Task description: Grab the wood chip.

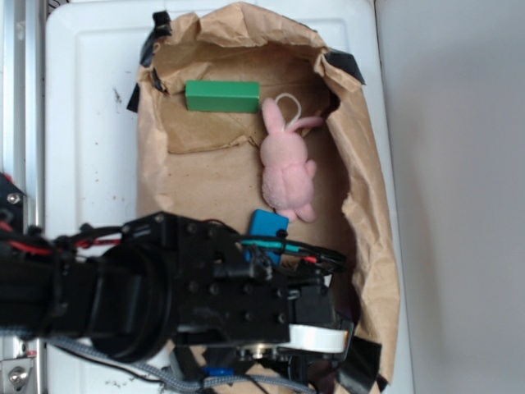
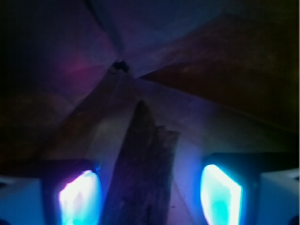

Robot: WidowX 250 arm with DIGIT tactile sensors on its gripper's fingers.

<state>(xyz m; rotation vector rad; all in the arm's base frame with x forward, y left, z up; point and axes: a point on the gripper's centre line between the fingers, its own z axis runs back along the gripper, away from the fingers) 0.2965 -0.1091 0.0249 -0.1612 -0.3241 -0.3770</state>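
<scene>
Where glowing pads (image 2: pixel 78 199) flank it, wood chip (image 2: pixel 140 173) between open hand (image 2: pixel 150 199).

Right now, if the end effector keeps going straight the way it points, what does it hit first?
Probably the wood chip, lying between the open end effector fingers; brown paper lies under and beyond it. Depth is unclear.

Black throughout: arm (image 1: pixel 123 287) of blocky matte housings dotted with small round screw holes. Red wires along the left link, red and green wires across the top near the wrist. Grey braided cable sleeve underneath. White band wrapped round the front end, a small blue part below. Pincer (image 2: pixel 150 197) with two pads (image 2: pixel 79 197) glowing, left violet-white, right cyan.
</scene>
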